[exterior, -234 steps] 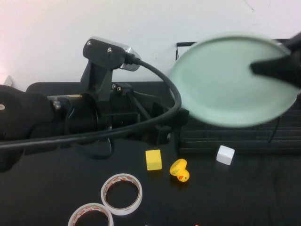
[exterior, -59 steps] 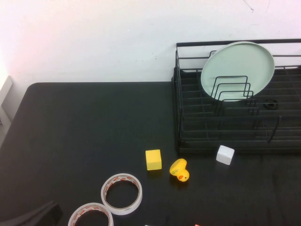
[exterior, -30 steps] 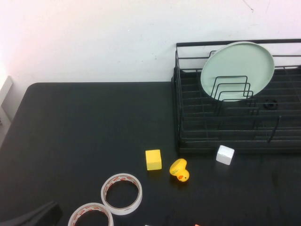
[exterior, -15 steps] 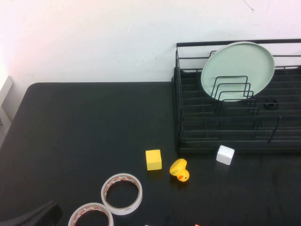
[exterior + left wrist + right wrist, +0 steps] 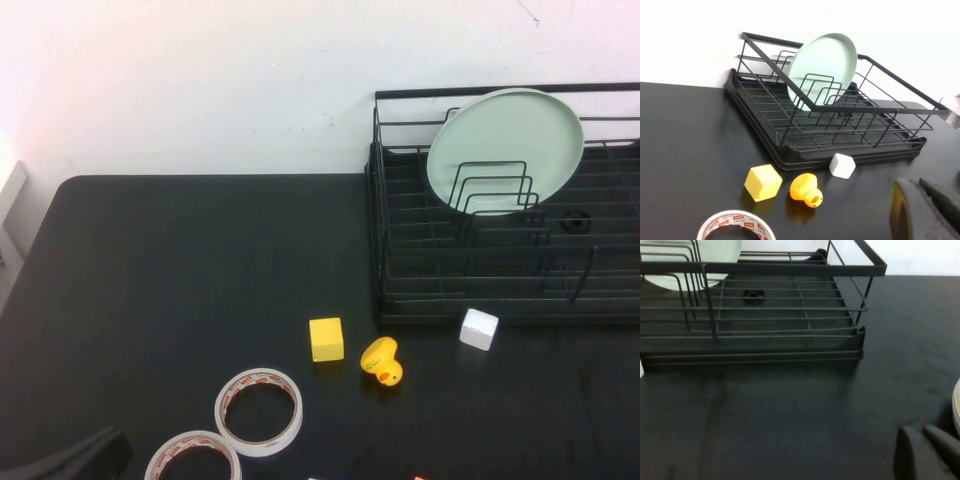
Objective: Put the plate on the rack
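The pale mint-green plate (image 5: pixel 505 145) stands on edge in the black wire rack (image 5: pixel 480 300) at the back right, leaning toward the back rail among the divider loops. No gripper touches it. It also shows in the left wrist view (image 5: pixel 825 65) and partly in the right wrist view (image 5: pixel 720 250). My left gripper (image 5: pixel 917 182) is shut and empty, well above the table's front left; its dark tip shows in the high view (image 5: pixel 70 460). My right gripper (image 5: pixel 920 430) is shut and empty, over the table to the right of the rack (image 5: pixel 765 357), outside the high view.
A yellow cube (image 5: pixel 326 339), a yellow rubber duck (image 5: pixel 382 362) and a white cube (image 5: pixel 479 328) lie in front of the rack. Two white tape rolls (image 5: pixel 259 411) (image 5: pixel 193 458) lie at the front left. A small black piece (image 5: pixel 574 220) sits in the rack.
Earlier the plate was held in the air over the rack and the left arm reached across the table. Now the plate stands in the rack and both arms are withdrawn. Nothing moved in the last two seconds.
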Action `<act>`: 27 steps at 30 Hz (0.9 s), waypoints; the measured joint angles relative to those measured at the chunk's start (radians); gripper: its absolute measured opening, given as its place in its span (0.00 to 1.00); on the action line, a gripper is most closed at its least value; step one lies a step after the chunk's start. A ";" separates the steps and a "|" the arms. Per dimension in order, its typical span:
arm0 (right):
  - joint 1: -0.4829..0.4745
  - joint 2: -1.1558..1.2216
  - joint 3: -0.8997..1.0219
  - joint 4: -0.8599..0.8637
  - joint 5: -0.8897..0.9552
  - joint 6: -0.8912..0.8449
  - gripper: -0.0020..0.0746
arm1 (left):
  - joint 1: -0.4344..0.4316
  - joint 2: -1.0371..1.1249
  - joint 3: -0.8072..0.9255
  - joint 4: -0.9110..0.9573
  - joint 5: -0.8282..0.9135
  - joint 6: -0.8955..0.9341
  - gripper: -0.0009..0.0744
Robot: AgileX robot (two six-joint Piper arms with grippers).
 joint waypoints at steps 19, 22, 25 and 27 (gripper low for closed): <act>0.000 0.000 0.000 0.000 0.000 0.000 0.04 | 0.000 0.000 0.000 0.000 -0.018 0.000 0.01; 0.000 0.000 0.000 0.000 0.000 0.000 0.04 | 0.000 0.000 0.000 -0.002 -0.079 0.009 0.01; 0.000 0.000 0.000 0.000 0.000 0.000 0.04 | 0.000 0.000 0.000 -0.002 -0.116 0.048 0.01; 0.000 0.000 0.000 0.000 0.000 0.000 0.04 | 0.000 0.000 0.002 -0.004 -0.137 0.107 0.01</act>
